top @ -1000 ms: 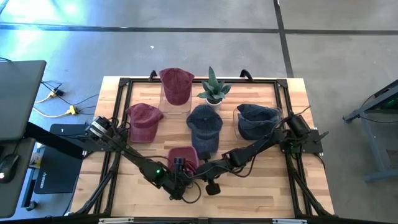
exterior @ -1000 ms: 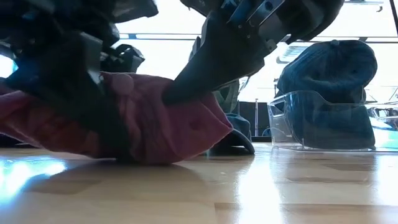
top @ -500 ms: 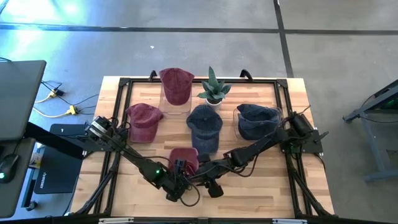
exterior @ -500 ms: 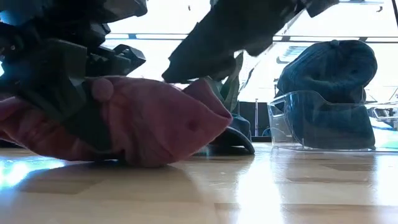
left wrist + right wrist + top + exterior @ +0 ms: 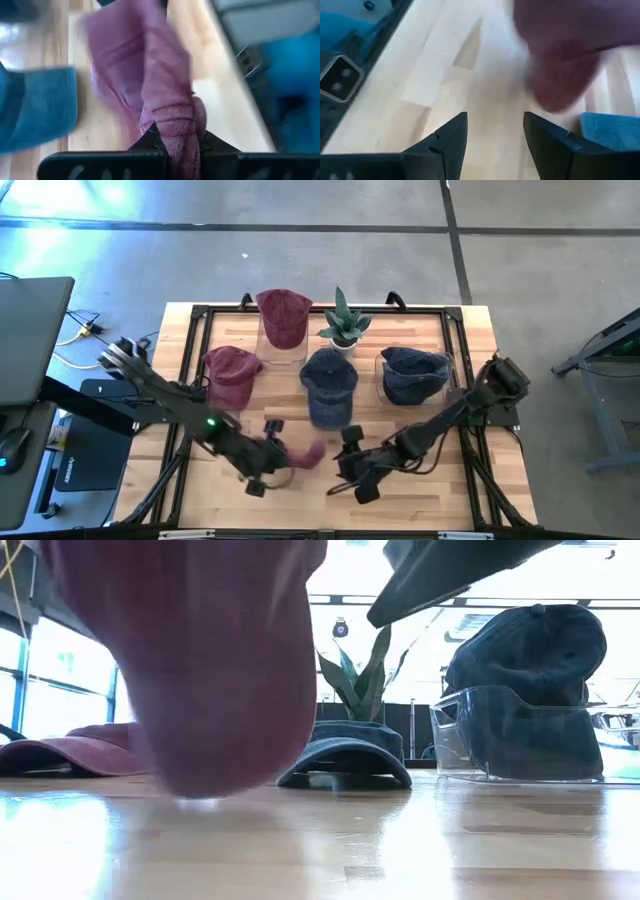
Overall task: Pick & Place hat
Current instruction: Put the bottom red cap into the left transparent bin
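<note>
**The left claw lifts the red hat off the bench**

From above, the left claw [image 5: 272,463] sits at the lower middle of the frame, shut tight on the red hat [image 5: 306,454]. The right claw [image 5: 352,465] is just beside it, with its fingers spread and nothing in them. In the low view, the red hat [image 5: 215,660] hangs big at the upper left, above the bench [image 5: 400,840]. A clear tub [image 5: 515,735] at the right holds a blue hat [image 5: 535,650]. In the left wrist view, the fingers pinch a bunched fold of the hat [image 5: 165,95]. In the right wrist view, the open fingers [image 5: 451,137] have only wood between them. I think the lift goes well if it is slow and the pinch stays firm, so the soft hat does not slip out.
</note>
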You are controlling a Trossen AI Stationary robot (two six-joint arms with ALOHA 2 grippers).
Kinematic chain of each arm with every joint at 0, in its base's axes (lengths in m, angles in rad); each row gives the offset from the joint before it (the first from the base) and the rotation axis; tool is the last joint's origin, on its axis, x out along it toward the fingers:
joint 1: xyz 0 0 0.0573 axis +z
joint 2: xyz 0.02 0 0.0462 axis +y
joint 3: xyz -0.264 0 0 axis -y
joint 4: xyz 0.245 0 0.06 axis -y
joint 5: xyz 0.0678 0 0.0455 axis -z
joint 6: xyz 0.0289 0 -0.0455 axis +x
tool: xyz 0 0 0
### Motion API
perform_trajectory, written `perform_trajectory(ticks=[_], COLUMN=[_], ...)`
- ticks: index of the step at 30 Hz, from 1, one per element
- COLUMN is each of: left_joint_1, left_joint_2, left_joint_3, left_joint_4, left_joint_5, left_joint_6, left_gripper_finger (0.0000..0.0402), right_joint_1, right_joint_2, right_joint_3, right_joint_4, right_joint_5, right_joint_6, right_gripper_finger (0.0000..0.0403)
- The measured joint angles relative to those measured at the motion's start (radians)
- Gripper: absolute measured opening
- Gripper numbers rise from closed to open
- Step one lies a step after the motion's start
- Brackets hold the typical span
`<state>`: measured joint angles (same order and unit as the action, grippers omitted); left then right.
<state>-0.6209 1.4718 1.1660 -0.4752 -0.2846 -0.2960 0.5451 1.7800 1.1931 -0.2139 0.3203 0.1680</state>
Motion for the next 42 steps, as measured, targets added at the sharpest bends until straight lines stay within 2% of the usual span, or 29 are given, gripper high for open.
perform_trajectory(ticks=[3, 7, 12, 18, 20, 24, 27, 31, 36, 39, 42], left_joint_1=[0.0, 0.0, 0.006, 0.145, 0.2, 0.295, 0.34, 0.402, 0.445, 0.446, 0.446], left_joint_2=[-0.088, -0.146, -0.145, -0.123, -0.125, -0.123, -0.125, -0.125, -0.145, -0.162, -0.18], left_joint_3=[0.001, -0.035, -0.181, -0.455, -0.513, -0.567, -0.566, -0.566, -0.566, -0.565, -0.565], left_joint_4=[0.022, 0.046, 0.215, 0.598, 0.672, 0.667, 0.687, 0.701, 0.647, 0.545, 0.419], left_joint_5=[0.015, 0.015, 0.08, 0.326, 0.399, 0.475, 0.584, 0.734, 0.885, 0.9, 0.846], left_joint_6=[-0.013, -0.047, -0.109, -0.203, -0.206, -0.174, -0.123, -0.093, -0.056, -0.014, 0.026], left_gripper_finger=[0.0003, 0.0003, 0.0003, 0.0002, 0.0002, 0.0006, 0.0022, 0.007, 0.0132, 0.015, 0.0155], right_joint_1=[0.008, -0.003, -0.009, -0.009, -0.01, -0.023, -0.056, -0.118, -0.189, -0.237, -0.294], right_joint_2=[-0.001, -0.001, -0.001, -0.001, -0.001, -0.001, -0.001, 0.0, 0.006, 0.006, 0.006], right_joint_3=[-0.021, -0.049, -0.067, -0.067, -0.067, -0.11, -0.17, -0.227, -0.201, -0.181, -0.175], right_joint_4=[0.0, 0.003, 0.016, 0.046, 0.064, 0.176, 0.328, 0.492, 0.503, 0.476, 0.452], right_joint_5=[0.007, 0.013, -0.006, -0.015, -0.009, -0.001, -0.066, -0.196, -0.252, -0.283, -0.327], right_joint_6=[0.016, 0.043, 0.045, 0.042, 0.042, 0.038, 0.026, 0.03, 0.011, -0.004, -0.022], right_gripper_finger=[0.0189, 0.019, 0.0189, 0.0188, 0.0188, 0.0192, 0.0196, 0.0208, 0.0239, 0.0255, 0.0264])
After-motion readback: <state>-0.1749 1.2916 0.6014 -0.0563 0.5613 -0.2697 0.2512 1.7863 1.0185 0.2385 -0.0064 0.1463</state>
